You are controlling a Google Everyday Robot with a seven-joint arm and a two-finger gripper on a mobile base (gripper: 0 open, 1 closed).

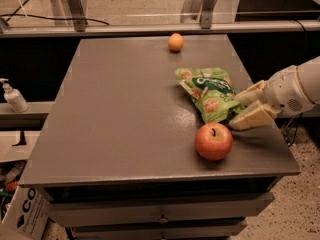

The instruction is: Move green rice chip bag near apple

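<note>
The green rice chip bag (207,93) lies flat on the right part of the grey table (120,114), its lower end just above and to the right of the apple. The apple (213,141) is red-orange with a dark stem and stands near the table's front right. My gripper (234,112) comes in from the right at table height, at the bag's lower right edge and just above right of the apple. Its two pale fingers (252,117) stand apart, and the bag's edge reaches between them.
A small orange fruit (175,42) sits near the table's far edge. A white pump bottle (13,97) stands on a ledge at the left. Metal frame posts (75,4) rise behind the table. Drawers are below the front edge.
</note>
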